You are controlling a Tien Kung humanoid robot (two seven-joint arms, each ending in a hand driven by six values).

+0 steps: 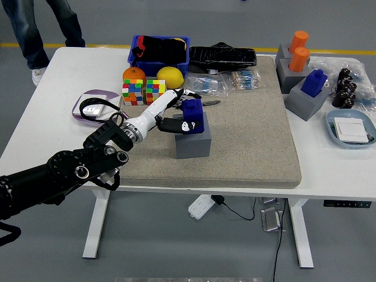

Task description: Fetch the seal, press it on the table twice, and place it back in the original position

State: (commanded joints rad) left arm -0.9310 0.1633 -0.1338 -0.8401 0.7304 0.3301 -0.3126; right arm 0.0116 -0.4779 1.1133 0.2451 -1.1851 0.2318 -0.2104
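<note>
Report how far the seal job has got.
Done: the left hand has reached the blue seal and closed around it. In hand: the seal sits on its grey block. No stamp marks are discernible on the mat, so lifting, pressing or returning can't be confirmed.

L arm stretched in from lower left, L hand (176, 115) fingers closed in a grip

The robot's left hand (176, 115) closes its white fingers (170, 124) around a blue seal (191, 115) seated on a grey block (193, 143). The block stands on a beige mat (252, 141), with two colour cubes (144, 92) just beyond the hand.
</note>
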